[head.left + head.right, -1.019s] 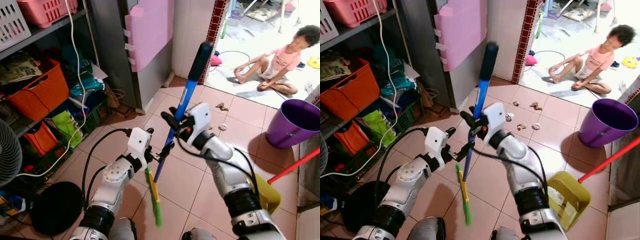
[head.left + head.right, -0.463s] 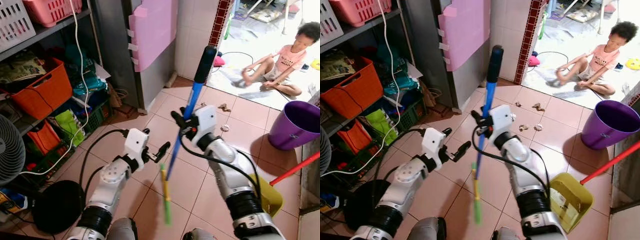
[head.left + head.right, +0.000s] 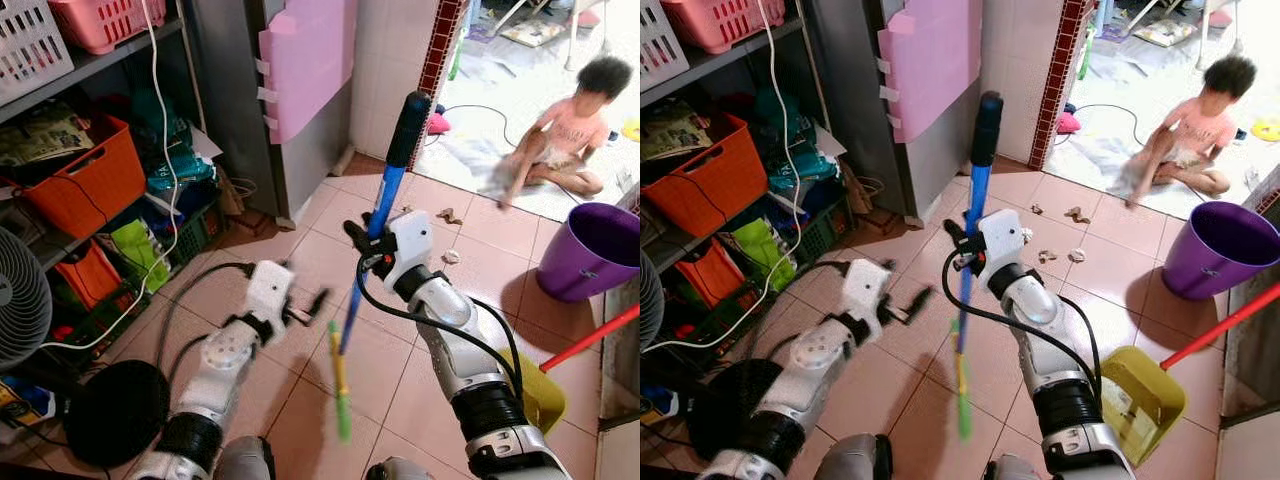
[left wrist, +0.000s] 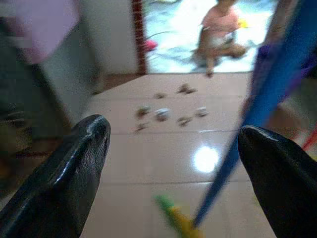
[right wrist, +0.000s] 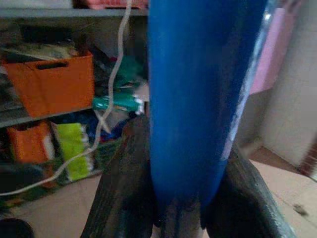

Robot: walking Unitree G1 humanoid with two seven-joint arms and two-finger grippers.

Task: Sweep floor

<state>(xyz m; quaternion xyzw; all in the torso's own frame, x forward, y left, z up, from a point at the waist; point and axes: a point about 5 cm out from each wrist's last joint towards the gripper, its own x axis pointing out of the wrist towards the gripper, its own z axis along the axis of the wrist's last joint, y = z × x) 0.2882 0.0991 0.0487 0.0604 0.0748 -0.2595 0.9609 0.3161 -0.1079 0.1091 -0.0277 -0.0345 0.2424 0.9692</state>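
Your right gripper (image 3: 368, 243) is clamped around the broom (image 3: 377, 217), fingers wrapped on the blue shaft just below the black top grip; the right wrist view shows the shaft seated between both fingers. Your left gripper (image 3: 305, 308) is spread wide and holds nothing, sitting just beside the lower shaft, to its 9 o'clock.

The broom hangs nearly upright, its long axis running from the black grip at 12 o'clock down to the green and yellow head (image 3: 340, 390) at about 7 o'clock, apparently clear of the tile floor (image 3: 330, 250).

The litter (image 3: 1045, 254) you are after lies on the tiles at roughly 3 o'clock from the right gripper, near the doorway. In the left wrist view it shows as small scraps (image 4: 163, 114) ahead of the open fingers (image 4: 74, 173).

So the head must swing forward past both arms. The right arm is nearer the litter; the left looks best placed to retake the lower shaft.

Mind the person (image 3: 560, 140) sitting beyond the doorway. The purple bin (image 3: 590, 248) and yellow dustpan (image 3: 1135, 390) wait at 3 to 4 o'clock.
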